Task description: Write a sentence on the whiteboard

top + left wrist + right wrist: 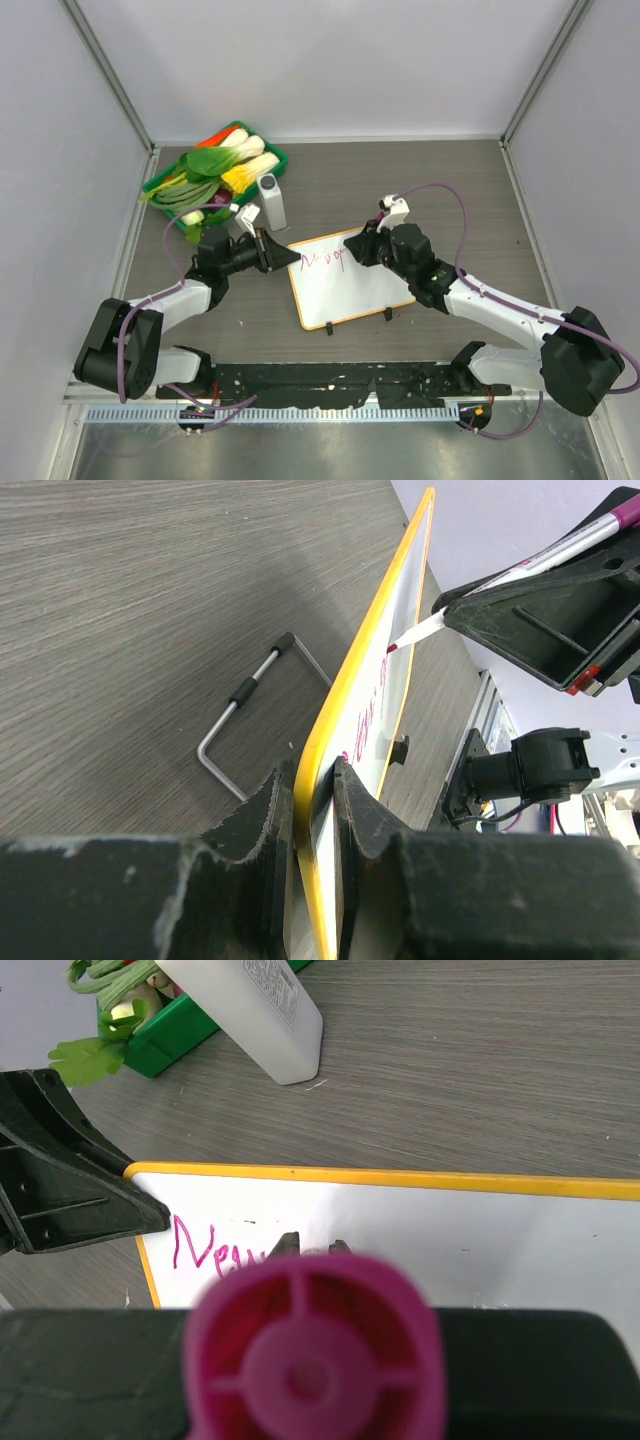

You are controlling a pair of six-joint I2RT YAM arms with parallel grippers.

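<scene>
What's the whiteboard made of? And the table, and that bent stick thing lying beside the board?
Whiteboard: smooth white face, probably a coated sheet, in a yellow-orange frame that looks like plastic. Table: grey wood grain, likely matte laminate. Bent rod: shiny silver, looks like metal wire, with black sleeves.

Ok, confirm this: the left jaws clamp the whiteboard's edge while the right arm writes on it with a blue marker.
Wrong colour: the marker is pink-magenta, not blue, like the sentence it is writing; the right wrist view shows it. The rest stands.
</scene>
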